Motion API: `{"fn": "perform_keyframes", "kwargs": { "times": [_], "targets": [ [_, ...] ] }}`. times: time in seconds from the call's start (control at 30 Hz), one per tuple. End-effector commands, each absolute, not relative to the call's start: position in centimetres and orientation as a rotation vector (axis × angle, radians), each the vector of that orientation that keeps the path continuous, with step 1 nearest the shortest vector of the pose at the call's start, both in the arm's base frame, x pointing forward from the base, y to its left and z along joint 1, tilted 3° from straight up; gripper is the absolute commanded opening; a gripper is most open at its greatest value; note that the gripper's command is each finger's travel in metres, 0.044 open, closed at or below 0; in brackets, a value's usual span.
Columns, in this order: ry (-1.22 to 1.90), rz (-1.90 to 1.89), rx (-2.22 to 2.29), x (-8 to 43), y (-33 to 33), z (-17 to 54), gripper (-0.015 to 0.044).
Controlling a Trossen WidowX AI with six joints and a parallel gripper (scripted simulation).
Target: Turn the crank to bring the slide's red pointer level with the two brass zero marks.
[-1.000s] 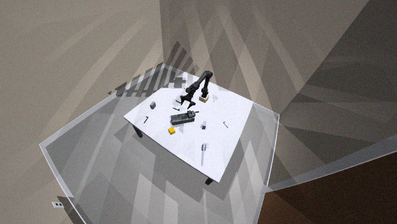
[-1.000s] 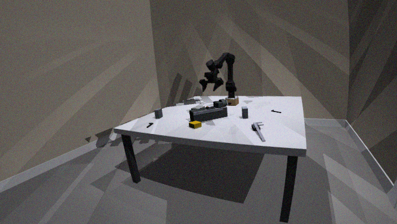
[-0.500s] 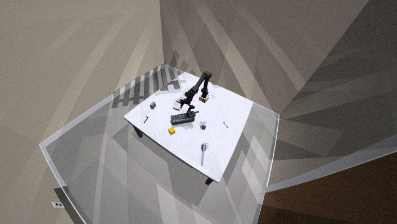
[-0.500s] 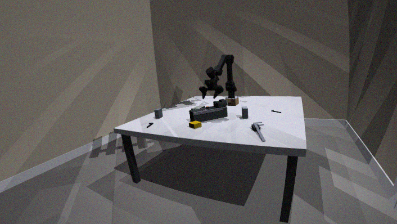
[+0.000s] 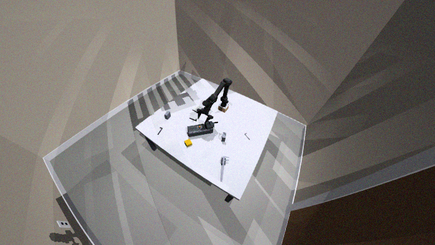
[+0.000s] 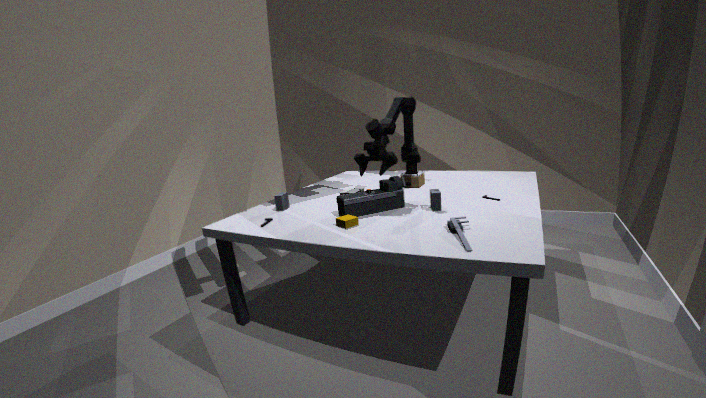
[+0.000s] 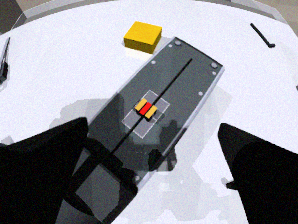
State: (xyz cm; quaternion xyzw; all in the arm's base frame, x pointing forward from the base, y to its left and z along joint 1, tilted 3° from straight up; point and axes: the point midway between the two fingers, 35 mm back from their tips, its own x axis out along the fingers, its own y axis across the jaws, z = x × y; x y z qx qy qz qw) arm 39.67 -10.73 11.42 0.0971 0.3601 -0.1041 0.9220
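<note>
The dark grey machine (image 5: 200, 131) (image 6: 372, 202) (image 7: 167, 70) stands on the table. In the wrist view its red pointer (image 7: 145, 108) sits between two brass marks (image 7: 141, 104) (image 7: 151, 112) and looks in line with them; a tiny offset is too small to tell. The crank's dark handle (image 5: 215, 122) sticks out at the machine's right end in the top view; I cannot make it out in the wrist view, where the housing (image 7: 102, 192) is in shadow at the lower left. My gripper (image 5: 203, 119) (image 6: 372, 174) (image 7: 154, 127) is open and empty above the machine, off the handle.
A yellow block (image 5: 188, 143) (image 6: 346, 222) (image 7: 143, 36) lies beside the machine. Grey blocks (image 5: 167, 115) (image 5: 223, 137) (image 6: 282, 202) (image 6: 435, 200) stand at either side. A caliper (image 5: 222, 172) (image 6: 462, 236) and small bent keys (image 5: 159, 130) (image 6: 491, 198) (image 7: 261, 35) lie farther out.
</note>
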Motion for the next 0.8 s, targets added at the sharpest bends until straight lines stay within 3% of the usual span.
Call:
{"fn": "perform_keyframes", "kwargs": {
  "times": [0.0, 0.53, 0.77],
  "targets": [
    [0.738, -0.209, 0.196, 39.72, -10.68, 11.43, 0.0414],
    [0.738, -0.209, 0.196, 39.72, -10.68, 11.43, 0.0],
    [0.738, -0.209, 0.196, 39.72, -10.68, 11.43, 0.0]
  ]
}}
